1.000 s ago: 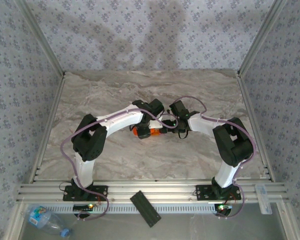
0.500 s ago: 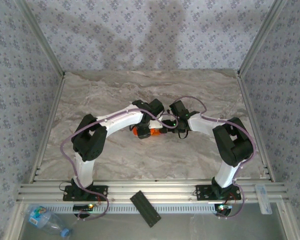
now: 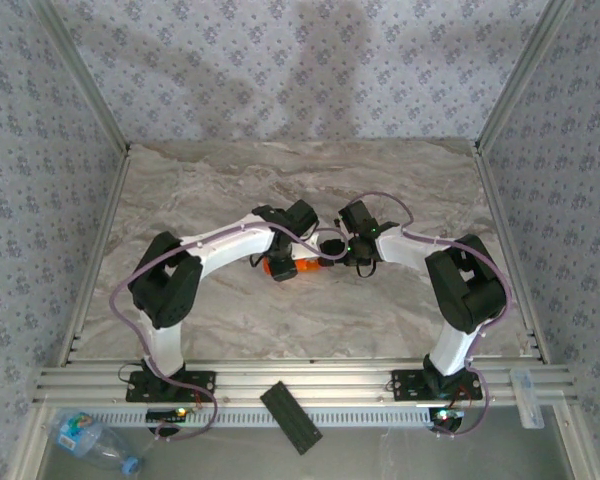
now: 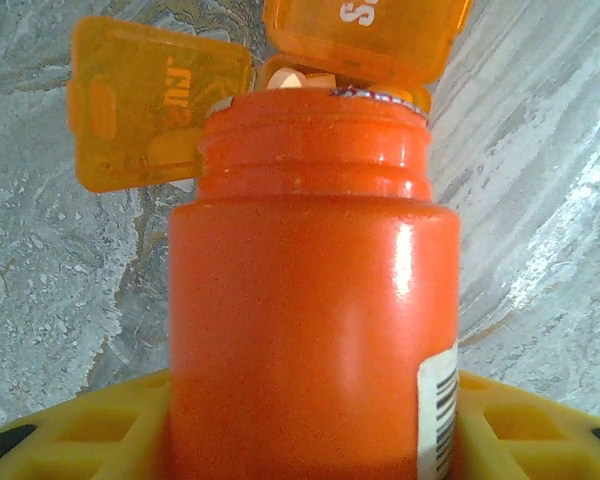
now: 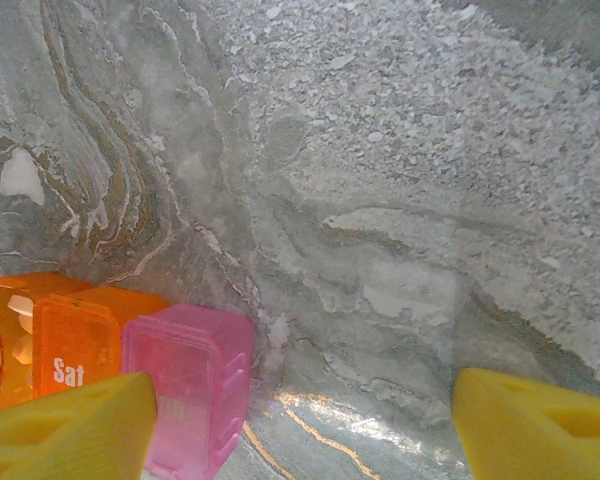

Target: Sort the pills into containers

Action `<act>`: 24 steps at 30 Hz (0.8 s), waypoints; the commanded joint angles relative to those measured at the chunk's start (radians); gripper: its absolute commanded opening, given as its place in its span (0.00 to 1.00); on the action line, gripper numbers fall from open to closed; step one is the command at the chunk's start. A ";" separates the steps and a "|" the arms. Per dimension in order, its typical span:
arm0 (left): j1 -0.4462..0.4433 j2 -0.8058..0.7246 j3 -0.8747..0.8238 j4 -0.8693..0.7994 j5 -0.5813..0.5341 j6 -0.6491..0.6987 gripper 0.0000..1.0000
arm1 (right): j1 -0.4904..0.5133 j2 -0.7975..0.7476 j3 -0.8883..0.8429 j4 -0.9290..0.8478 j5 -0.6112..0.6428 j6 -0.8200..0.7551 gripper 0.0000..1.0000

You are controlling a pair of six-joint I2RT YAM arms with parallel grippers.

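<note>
Pouring, by judgement: left end effector is pinching the pill bottle, its mouth lying just beside the orange compartment and pink piece. Tilting slowly would be limiting spilled pills. Right end effector is hanging spread, empty. Marbled grey tabletop; patterned walls are enclosing it.

Robot lab cell — aluminium extrusion frame behind left gripper, patterned cloth walls beyond it, marble-print tabletop beneath; arm bases bolted to frame.
</note>
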 commanded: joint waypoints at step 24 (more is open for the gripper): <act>0.046 -0.264 -0.257 0.268 0.170 -0.080 0.00 | 0.002 0.022 0.041 -0.038 -0.031 0.024 0.79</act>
